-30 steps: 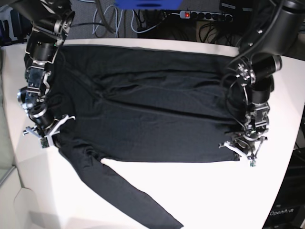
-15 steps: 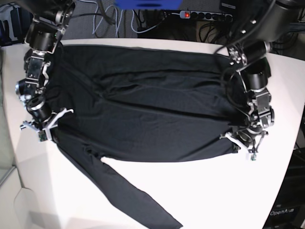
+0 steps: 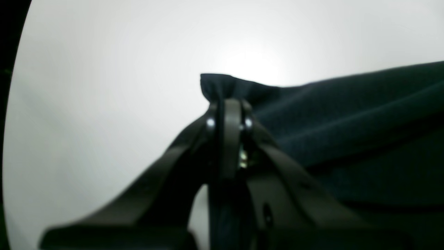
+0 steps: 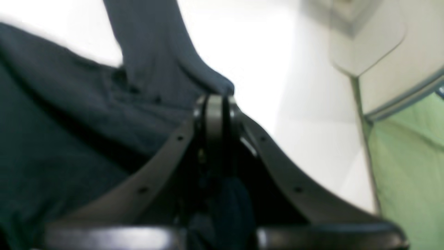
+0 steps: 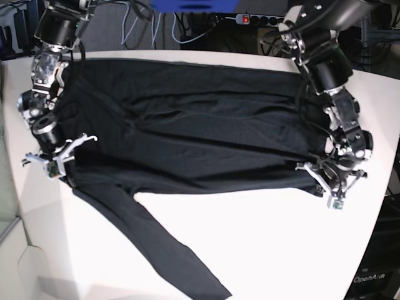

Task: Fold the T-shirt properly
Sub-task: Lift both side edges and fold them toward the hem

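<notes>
Two corners of T-shirt (image 5: 200, 134) pinched, left gripper (image 5: 330, 185) & right gripper (image 5: 57, 164), both clamped on fabric

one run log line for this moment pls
left gripper: shut on T-shirt hem corner | right gripper: shut on T-shirt edge near sleeve | T-shirt: spread on white table
</notes>
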